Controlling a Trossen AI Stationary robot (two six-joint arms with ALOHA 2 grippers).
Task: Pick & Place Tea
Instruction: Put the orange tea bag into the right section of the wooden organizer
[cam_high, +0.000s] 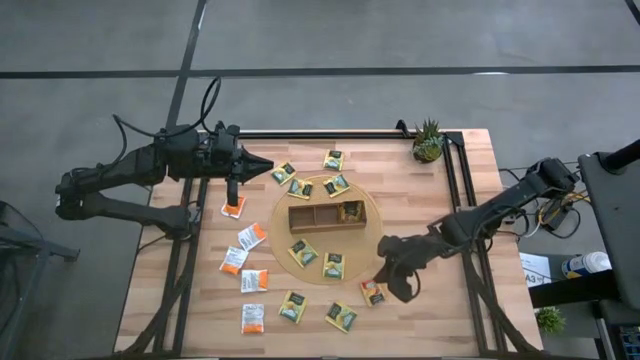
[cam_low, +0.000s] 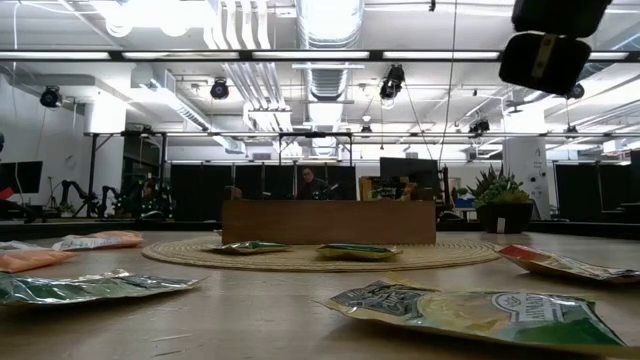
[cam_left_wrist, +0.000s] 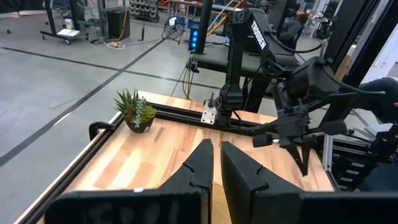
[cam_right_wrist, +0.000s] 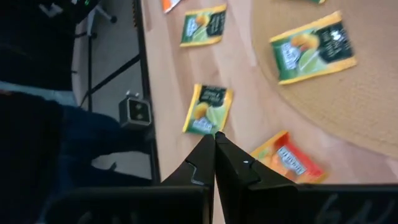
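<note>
Many tea sachets lie flat on the table. Yellow-green ones lie at the far side and the near side. Orange and white ones lie at the left. The brown wooden tray stands on a round woven mat, with sachets in its right compartment. My right gripper is shut and empty above an orange-red sachet, beside a yellow-green one. My left gripper is raised at the far left, level, pointing right, shut but for a narrow slit, and empty.
A small potted plant stands at the far right corner. Black frame rails run along the table's edges. A small camera sits at the near edge. Two yellow-green sachets lie on the mat in front of the tray.
</note>
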